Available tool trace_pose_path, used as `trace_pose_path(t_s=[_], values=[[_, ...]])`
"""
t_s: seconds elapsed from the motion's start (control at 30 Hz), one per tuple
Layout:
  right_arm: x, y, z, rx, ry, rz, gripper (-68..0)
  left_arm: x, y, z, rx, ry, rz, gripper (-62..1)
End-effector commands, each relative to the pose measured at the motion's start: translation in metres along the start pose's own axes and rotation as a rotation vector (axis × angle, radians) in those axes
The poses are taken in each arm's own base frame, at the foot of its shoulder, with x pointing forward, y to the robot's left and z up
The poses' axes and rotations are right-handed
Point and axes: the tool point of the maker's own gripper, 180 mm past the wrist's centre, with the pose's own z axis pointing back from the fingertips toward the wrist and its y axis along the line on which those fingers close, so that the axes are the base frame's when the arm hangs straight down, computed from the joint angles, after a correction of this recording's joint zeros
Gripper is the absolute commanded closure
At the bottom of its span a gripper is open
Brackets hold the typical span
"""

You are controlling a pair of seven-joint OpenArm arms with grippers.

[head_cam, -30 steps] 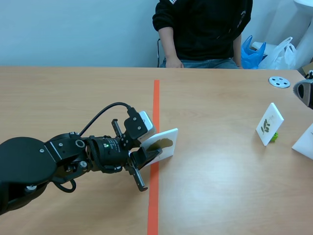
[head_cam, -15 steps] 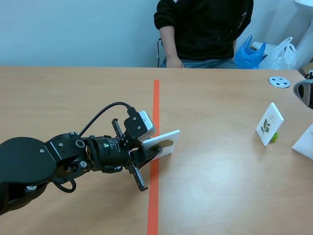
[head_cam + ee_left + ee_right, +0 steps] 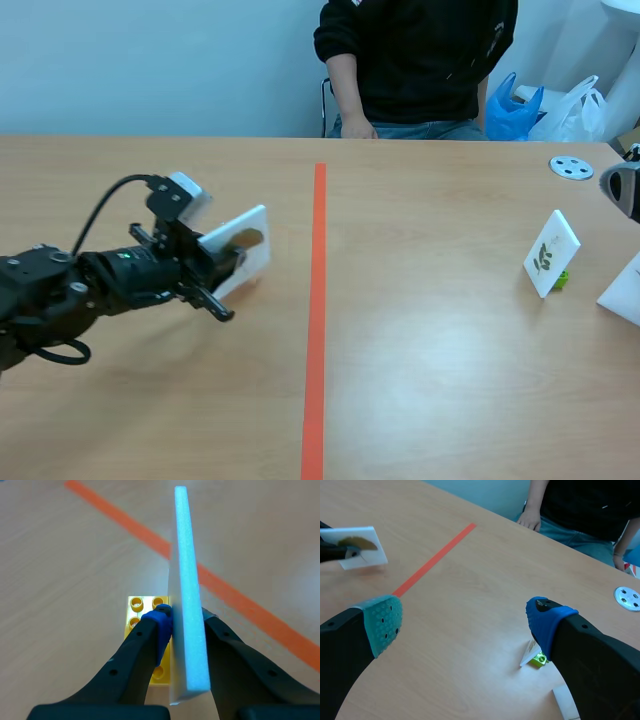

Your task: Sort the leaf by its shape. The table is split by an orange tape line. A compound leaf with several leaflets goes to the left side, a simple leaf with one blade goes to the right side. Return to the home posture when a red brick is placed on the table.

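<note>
A white leaf card with one dark brown blade on it stands on edge left of the orange tape line, about halfway across the table. My left gripper is clamped on the card, one finger on each face. A yellow brick is attached at the card's base. My right gripper is at the right side, with its fingers wide apart and nothing in them. Far right, a second leaf card leans on a small green brick. A person sits at the far edge.
</note>
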Motion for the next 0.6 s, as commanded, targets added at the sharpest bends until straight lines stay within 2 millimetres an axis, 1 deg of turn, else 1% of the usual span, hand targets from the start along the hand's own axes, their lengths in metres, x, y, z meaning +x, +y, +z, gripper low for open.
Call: trace_pose_path(t_s=[0.0,0.23,0.33,0.47,0.57], values=[[0.008,-0.003,0.0,-0.001,-0.028,0.01,-50.6,0.014,0.014,0.008,0.024,-0.041,0.01,-5.1],[0.008,-0.003,0.0,-0.001,-0.028,0.01,-50.6,0.0,0.088,0.068,0.227,-0.044,0.104,-5.1],[0.009,-0.003,0.0,-0.001,-0.029,0.009,-50.6,0.001,0.118,0.091,0.31,-0.05,0.103,-5.1],[0.009,-0.003,0.0,-0.001,-0.029,0.009,-50.6,0.001,0.149,0.118,0.41,-0.041,0.092,-5.1],[0.009,-0.003,0.0,-0.001,-0.029,0.009,-50.6,-0.005,0.161,0.133,0.457,-0.024,0.096,-5.1]])
